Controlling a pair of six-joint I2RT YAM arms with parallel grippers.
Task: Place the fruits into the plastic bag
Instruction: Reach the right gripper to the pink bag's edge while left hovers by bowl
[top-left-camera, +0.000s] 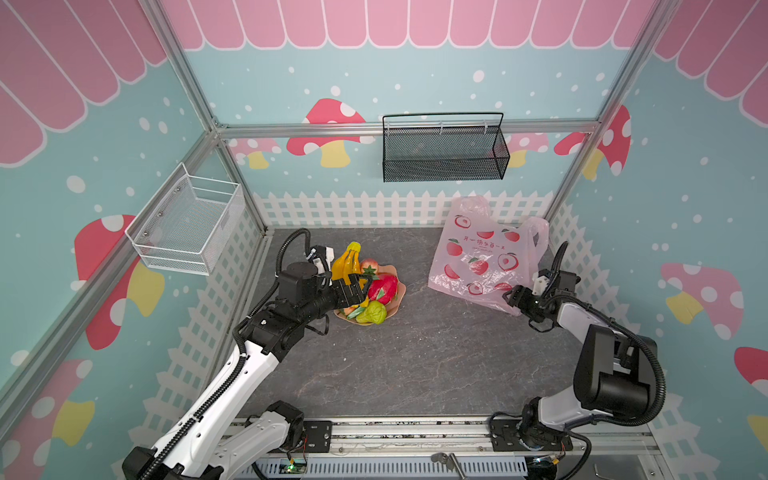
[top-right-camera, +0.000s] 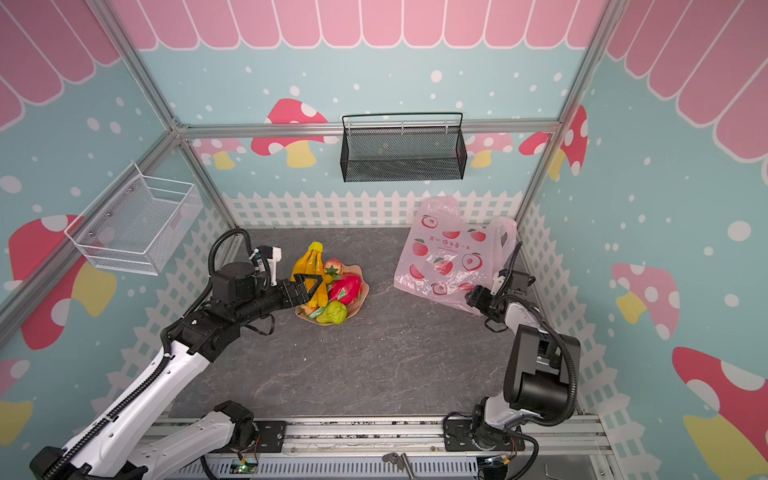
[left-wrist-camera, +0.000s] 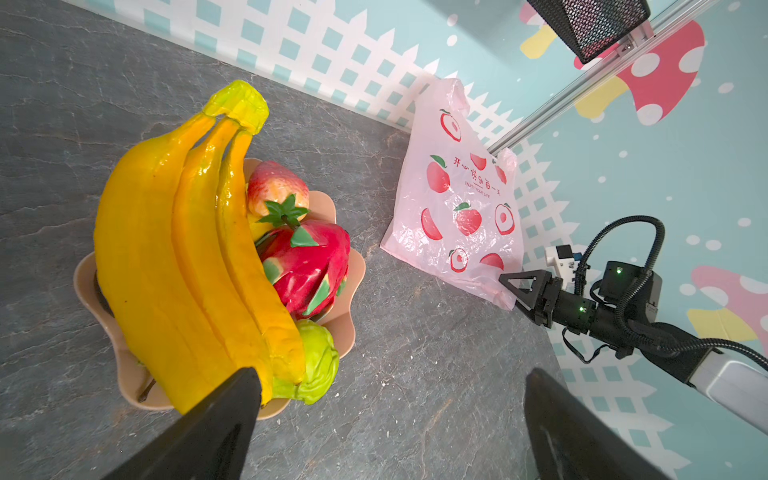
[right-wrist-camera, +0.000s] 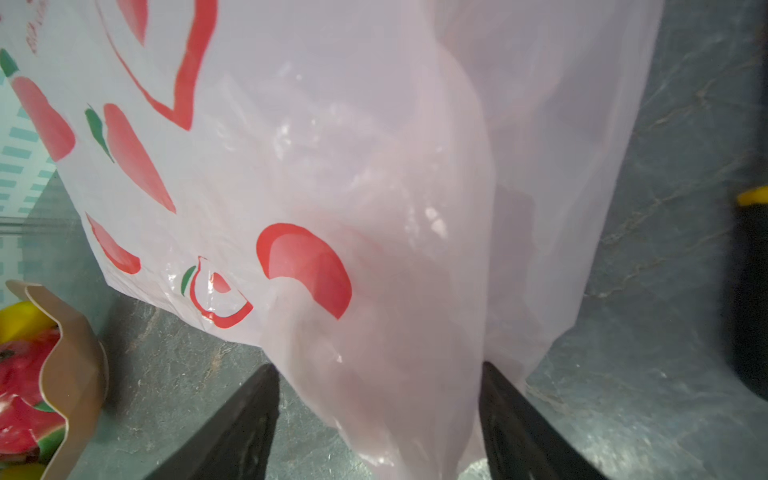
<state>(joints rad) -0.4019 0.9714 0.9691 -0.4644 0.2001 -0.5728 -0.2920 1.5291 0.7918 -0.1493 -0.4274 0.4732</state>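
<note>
Nearest me the bench (top-left-camera: 415, 365) lies bare. Further out, my left jaws hang spread wide over the tan dish (left-wrist-camera: 358, 266), one tip just beside the banana bunch (left-wrist-camera: 166, 257). I judge they are open because that bunch lies on top and needs a broad bite. All the fruits (top-right-camera: 345, 286) sit heaped in that dish; none is in the bag yet. To the right, my right jaws stand apart on either side of the near bottom corner of the plastic bag (top-left-camera: 478, 257). Film lies between them but is not visibly pinched, and I take that as readying a hold to steady it. The bag itself stands slumped by the white fence (top-left-camera: 353, 208) at the back, handles uppermost, well apart from the dish.
</note>
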